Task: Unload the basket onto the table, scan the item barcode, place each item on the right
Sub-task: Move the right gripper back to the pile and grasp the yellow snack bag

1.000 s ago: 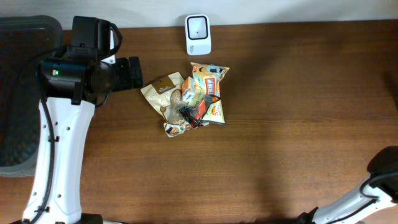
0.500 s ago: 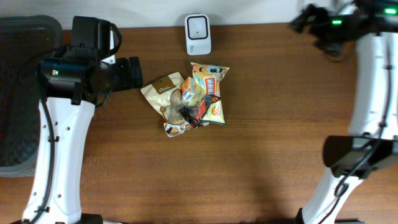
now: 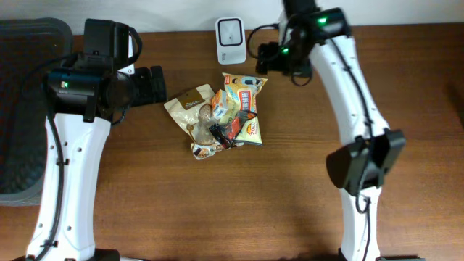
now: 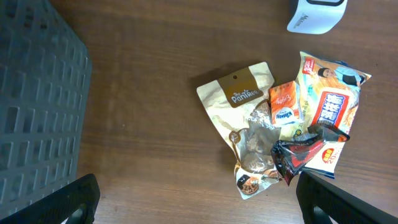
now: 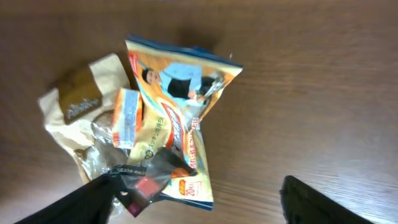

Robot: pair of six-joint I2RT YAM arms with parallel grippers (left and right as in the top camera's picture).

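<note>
A heap of snack packets point(image 3: 221, 112) lies at mid-table: a blue and orange chip bag point(image 5: 180, 118), a beige pouch point(image 4: 239, 99), a small orange box point(image 4: 285, 104) and a black and red wrapper point(image 5: 146, 180). No barcode shows on any of them. The white scanner point(image 3: 230, 40) stands at the table's back edge, just behind the heap. My right gripper point(image 3: 264, 58) hovers above the heap's right side, open, and the chip bag lies on the table well below its fingers point(image 5: 323, 202). My left gripper point(image 3: 156, 83) hangs left of the heap, open and holding nothing.
A dark mesh basket point(image 3: 22, 109) sits at the table's left end, seen close in the left wrist view point(image 4: 37, 112). Bare wooden tabletop point(image 3: 290, 188) stretches in front of and to the right of the heap.
My right arm has swung in from the right side to a spot over the heap, beside the scanner. The left arm and the packets have not moved.
</note>
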